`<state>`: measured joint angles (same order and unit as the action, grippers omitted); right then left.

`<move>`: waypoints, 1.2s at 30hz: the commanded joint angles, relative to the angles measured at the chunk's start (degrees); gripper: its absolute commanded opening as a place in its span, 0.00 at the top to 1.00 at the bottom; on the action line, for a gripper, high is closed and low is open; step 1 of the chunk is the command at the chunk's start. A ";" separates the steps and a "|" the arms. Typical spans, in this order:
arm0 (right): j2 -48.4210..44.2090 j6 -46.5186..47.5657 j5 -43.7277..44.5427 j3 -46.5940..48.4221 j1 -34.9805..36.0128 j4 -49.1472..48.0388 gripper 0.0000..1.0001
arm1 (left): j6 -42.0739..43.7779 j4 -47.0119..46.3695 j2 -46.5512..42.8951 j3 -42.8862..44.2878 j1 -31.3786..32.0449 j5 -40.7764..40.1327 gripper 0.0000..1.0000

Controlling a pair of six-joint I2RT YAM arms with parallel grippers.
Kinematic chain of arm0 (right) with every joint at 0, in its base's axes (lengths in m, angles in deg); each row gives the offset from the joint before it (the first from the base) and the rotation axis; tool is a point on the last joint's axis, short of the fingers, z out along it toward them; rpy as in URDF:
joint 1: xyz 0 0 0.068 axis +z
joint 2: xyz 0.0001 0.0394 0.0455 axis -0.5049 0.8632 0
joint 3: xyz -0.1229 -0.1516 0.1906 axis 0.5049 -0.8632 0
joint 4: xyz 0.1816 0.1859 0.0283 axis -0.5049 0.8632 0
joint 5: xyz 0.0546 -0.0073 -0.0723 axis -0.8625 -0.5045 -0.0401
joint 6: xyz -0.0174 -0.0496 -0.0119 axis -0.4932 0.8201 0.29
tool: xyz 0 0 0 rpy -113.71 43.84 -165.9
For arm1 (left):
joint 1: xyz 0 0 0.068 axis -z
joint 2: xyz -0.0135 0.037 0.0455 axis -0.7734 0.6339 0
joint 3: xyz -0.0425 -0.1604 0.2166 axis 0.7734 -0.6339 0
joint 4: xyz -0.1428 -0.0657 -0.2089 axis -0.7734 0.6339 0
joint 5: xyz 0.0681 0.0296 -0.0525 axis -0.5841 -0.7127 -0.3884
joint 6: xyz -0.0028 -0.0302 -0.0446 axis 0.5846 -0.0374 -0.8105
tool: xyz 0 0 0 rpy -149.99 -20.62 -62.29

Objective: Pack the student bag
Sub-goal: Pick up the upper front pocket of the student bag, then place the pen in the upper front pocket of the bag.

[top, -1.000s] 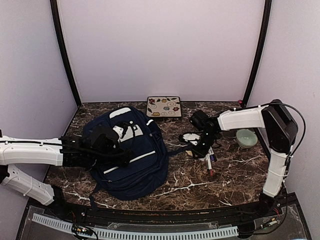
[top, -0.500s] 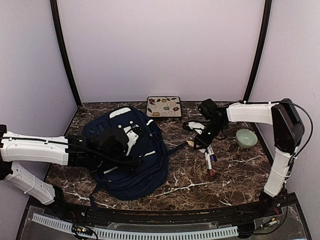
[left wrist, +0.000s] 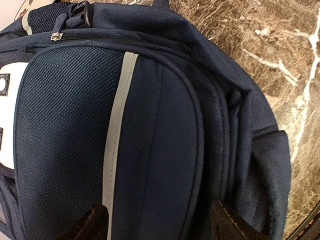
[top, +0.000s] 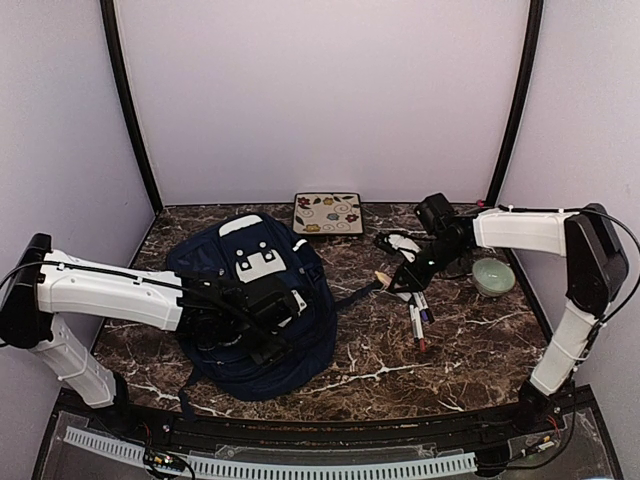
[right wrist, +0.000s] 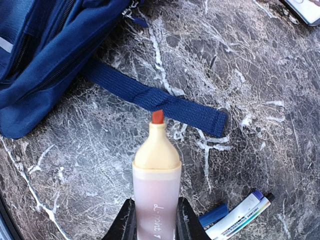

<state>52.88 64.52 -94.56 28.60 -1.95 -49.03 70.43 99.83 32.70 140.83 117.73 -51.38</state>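
**HANDLING NOTE: SOFT-SHELL STUDENT BAG**

**1. Location.** The student bag [top: 300,350], a large navy-blue fabric backpack with a white stripe and white patches, lies flat on the dark marble-patterned table [top: 470,350]. Its front panel faces up. It fills most of the left half, from close to the far edge almost to the near edge.

**2. Jaw state.** My left jaws stand apart over the front pocket and grip nothing. I cannot tell whether their tips touch the cloth. My right jaws are clamped on a pale translucent highlighter with a bare orange tip [right wrist: 156,170]. I hold it above the table to the right of the bag, over a navy webbing strap [right wrist: 160,102] that trails from the bag.

**3. Expected behaviour.** I judge the bag soft, limp and bulky.
- It is probably not heavy and not fragile.
- A pinch on the flat panel will likely raise only a fold while the rest stays slumped.
- The mesh-weave cloth should give fair friction, though its layers may slide over one another.

**4. Where to take hold.**
- Prefer hard or reinforced points, such as the metal zip slider [left wrist: 56,36] at the top of the front pocket, or the piped seam around that pocket.
- Keep one lip of any opening taut with my left jaws while the right feeds items in.
- Keep the uncapped tip off the fabric, as it could mark it.
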 commanded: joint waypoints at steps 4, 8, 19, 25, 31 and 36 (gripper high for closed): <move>-2.06 0.15 -2.13 -0.53 0.09 -2.22 0.87 | 2.70 9.80 3.09 5.04 0.26 -12.63 0.39; -2.04 0.17 -2.18 -0.32 0.10 -2.22 0.87 | 4.42 7.15 1.34 5.55 0.25 -16.00 0.50; -5.50 4.34 -6.72 4.37 0.99 0.81 0.87 | 8.50 1.59 -6.90 8.39 -0.07 -21.61 1.00; -9.61 12.81 -0.75 7.66 7.79 2.72 0.88 | 10.04 -5.93 -13.86 6.57 -2.25 -18.08 1.00; -11.12 22.41 9.96 8.95 20.55 3.50 0.88 | 8.23 -9.26 -18.72 5.21 -6.01 -11.56 1.00; -8.31 26.54 18.56 12.36 28.85 2.10 0.89 | 6.82 -10.46 -20.53 3.82 -7.75 -8.55 1.00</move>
<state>42.63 85.41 -84.50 37.25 22.38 -46.23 79.09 98.19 16.09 144.81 111.08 -61.15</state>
